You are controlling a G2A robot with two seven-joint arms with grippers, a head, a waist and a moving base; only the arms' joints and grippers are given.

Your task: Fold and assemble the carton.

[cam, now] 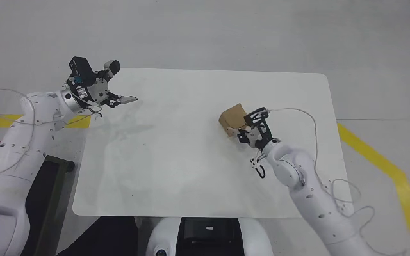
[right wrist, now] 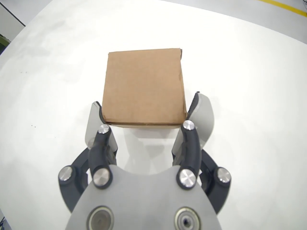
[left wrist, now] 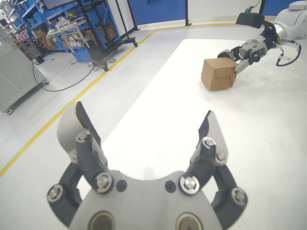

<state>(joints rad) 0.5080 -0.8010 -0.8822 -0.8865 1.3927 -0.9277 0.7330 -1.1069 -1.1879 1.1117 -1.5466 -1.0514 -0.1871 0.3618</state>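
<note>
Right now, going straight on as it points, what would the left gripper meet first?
Likely nothing: the left gripper faces bare table; the carton sits off its line, though depth is unclear.

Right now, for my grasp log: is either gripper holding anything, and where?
The right gripper holds the carton by its near end, one finger each side; left gripper empty.

Overhead top view — both wrist views share the carton (left wrist: 217, 75).

Left hand (left wrist: 144, 108) hangs spread wide; right hand (right wrist: 147, 99) clasps the carton (right wrist: 144, 77) between its fingers.
</note>
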